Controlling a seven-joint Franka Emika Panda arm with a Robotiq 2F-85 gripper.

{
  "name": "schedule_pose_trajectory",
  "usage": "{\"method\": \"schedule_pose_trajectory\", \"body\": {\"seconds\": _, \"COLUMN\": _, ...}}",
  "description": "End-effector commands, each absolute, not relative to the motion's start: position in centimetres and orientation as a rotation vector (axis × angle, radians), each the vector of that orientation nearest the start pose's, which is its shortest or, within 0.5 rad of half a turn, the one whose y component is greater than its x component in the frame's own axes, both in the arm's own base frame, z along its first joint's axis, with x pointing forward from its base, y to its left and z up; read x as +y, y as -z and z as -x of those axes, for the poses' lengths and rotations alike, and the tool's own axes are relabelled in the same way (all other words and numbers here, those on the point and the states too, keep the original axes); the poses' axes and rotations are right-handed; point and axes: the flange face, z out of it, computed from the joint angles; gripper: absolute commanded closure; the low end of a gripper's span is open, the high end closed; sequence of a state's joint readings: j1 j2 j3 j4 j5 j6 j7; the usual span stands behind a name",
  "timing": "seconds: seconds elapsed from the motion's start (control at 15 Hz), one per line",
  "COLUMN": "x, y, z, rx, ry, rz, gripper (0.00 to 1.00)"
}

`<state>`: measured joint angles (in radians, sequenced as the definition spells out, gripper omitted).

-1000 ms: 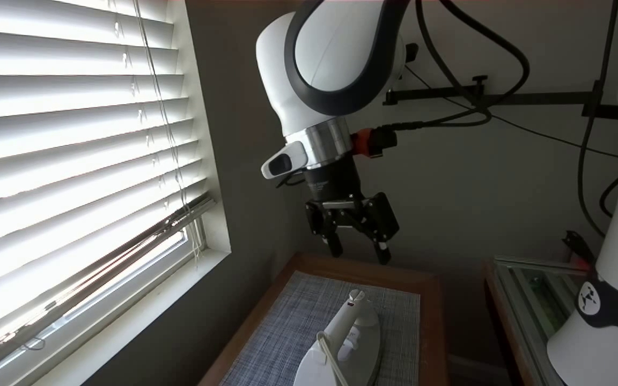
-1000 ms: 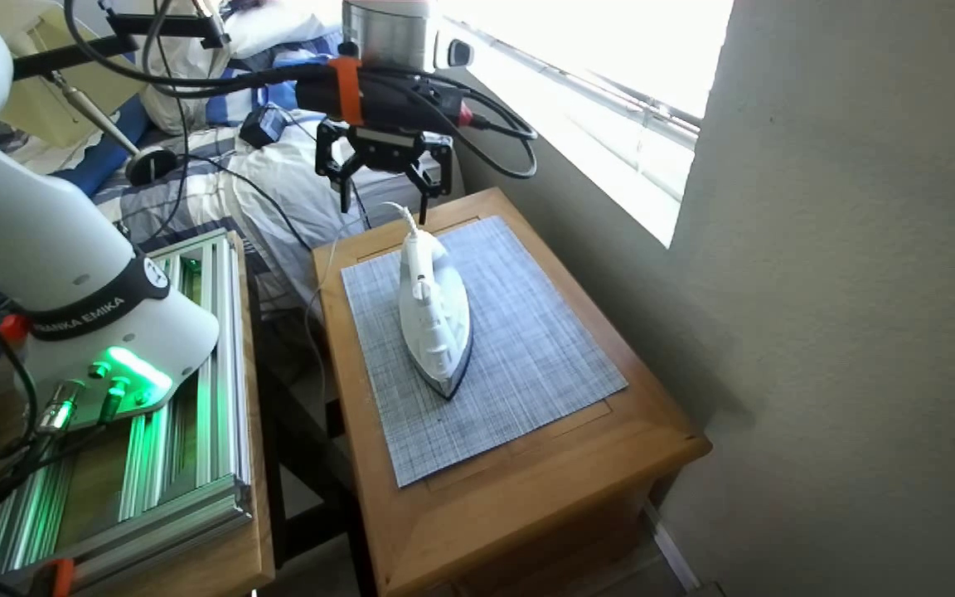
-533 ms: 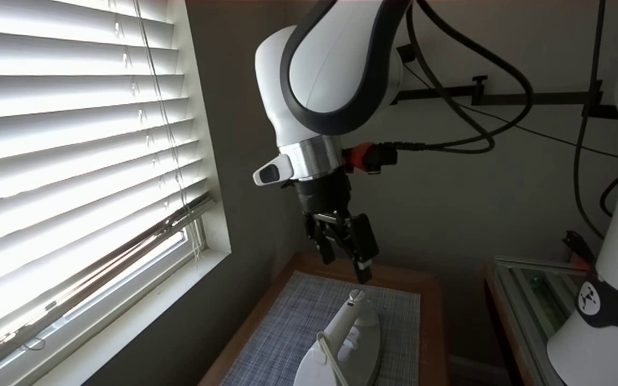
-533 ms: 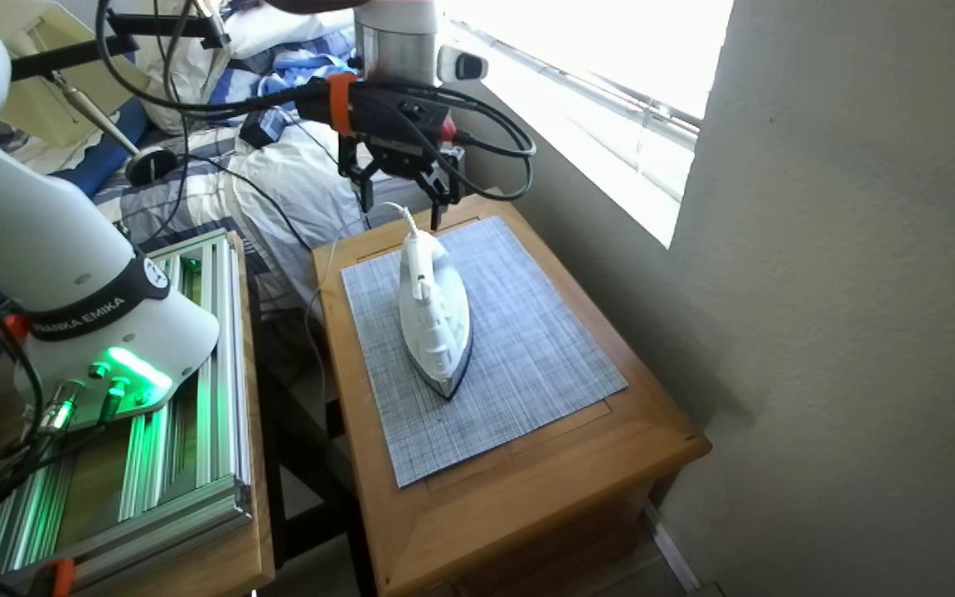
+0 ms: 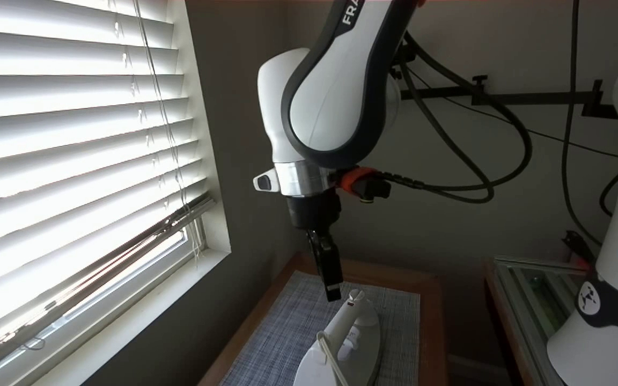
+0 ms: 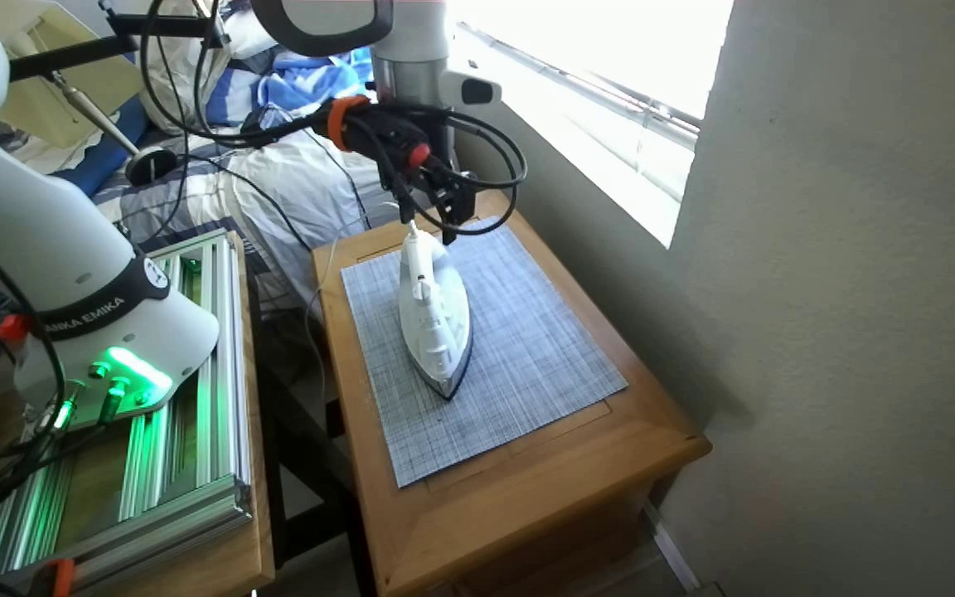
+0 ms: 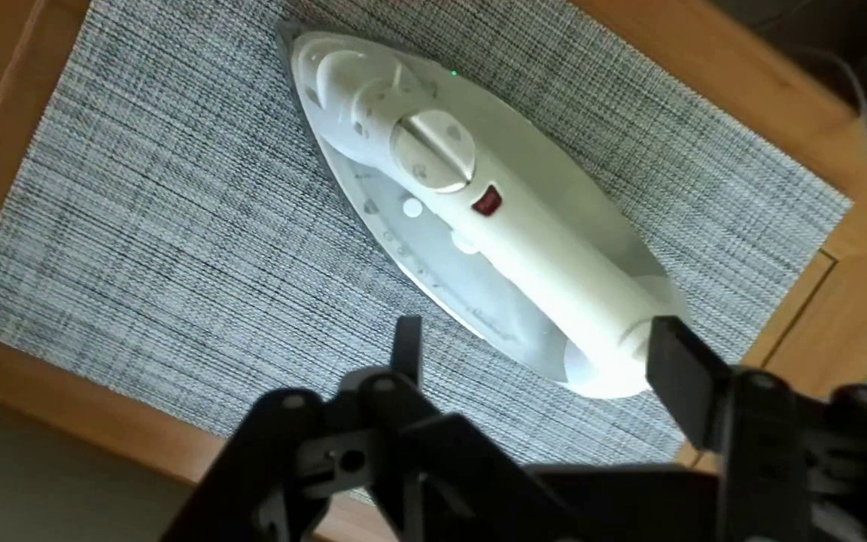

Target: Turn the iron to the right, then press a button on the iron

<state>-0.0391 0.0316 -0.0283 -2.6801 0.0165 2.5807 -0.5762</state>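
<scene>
Iron: lying flat on the mat, near the edges of the table beside the robot base and the bed, pointed end away from the bed; unmoved over the last second.
Fingers: spread wide, holding nothing; lowered and rotated within that second, now above the iron's bed-side end, towards the edge along the wall.
Turn and press: neither appears begun; probably aligning for the turn.
Heel: cut off by the lower border of an exterior view; in the wrist view one finger overlaps it, so contact cannot be told.
Cable loops: mask part of the fingers in an exterior view.
Red mark: on the handle; lamp or button, not certain.
</scene>
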Motion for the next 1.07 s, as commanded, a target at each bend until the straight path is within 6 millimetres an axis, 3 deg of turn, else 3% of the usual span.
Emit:
{"method": "schedule_pose_trajectory", "body": {"seconds": 0.0, "x": -5.4, "y": -21.6, "z": -39.1, "rx": -0.48, "ry": -0.125, "rz": 3.059, "gripper": 0.53}}
{"method": "schedule_pose_trajectory", "body": {"seconds": 0.2, "x": -7.3, "y": -21.6, "z": -38.4, "rx": -0.342, "ry": -0.14, "rz": 3.075, "gripper": 0.73}}
{"method": "schedule_pose_trajectory", "body": {"seconds": 0.47, "x": -8.3, "y": -20.7, "z": -37.8, "rx": -0.209, "ry": -0.184, "rz": 3.071, "gripper": 1.0}}
{"method": "schedule_pose_trajectory", "body": {"seconds": 1.0, "x": -8.3, "y": -19.4, "z": -36.5, "rx": -0.043, "ry": -0.22, "rz": 3.054, "gripper": 1.0}}
